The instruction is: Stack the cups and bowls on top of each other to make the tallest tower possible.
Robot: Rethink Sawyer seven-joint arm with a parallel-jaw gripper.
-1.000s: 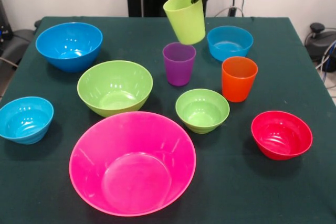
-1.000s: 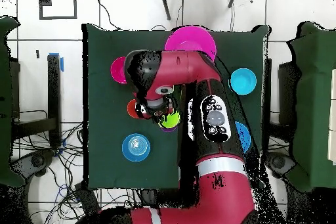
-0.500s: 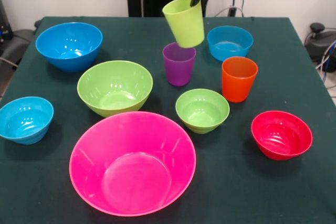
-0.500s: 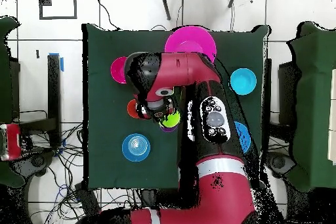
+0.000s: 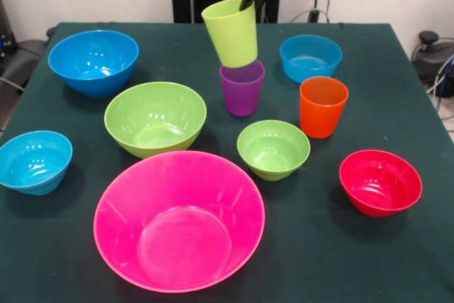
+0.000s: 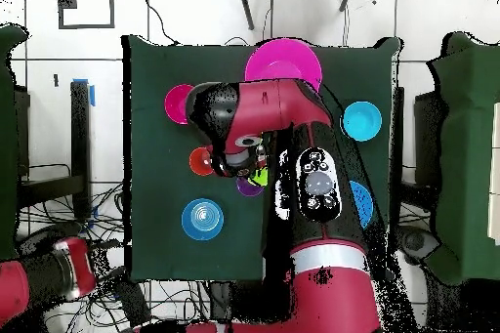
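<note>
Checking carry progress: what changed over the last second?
The gripper carried the lime green cup leftward in the front view; it now hangs tilted just above the purple cup, still held. The orange cup and all bowls stayed put.

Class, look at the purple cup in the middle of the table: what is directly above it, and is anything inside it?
The lime green cup hangs tilted over the purple cup, held at its rim by the gripper. Its base covers part of the purple cup's mouth, so the inside is hidden.

Bright, even light from above; soft shadows pool beneath the bowls on the table (image 5: 369,260). White glare spots the pink bowl (image 5: 179,221). Focus is sharp throughout.
</note>
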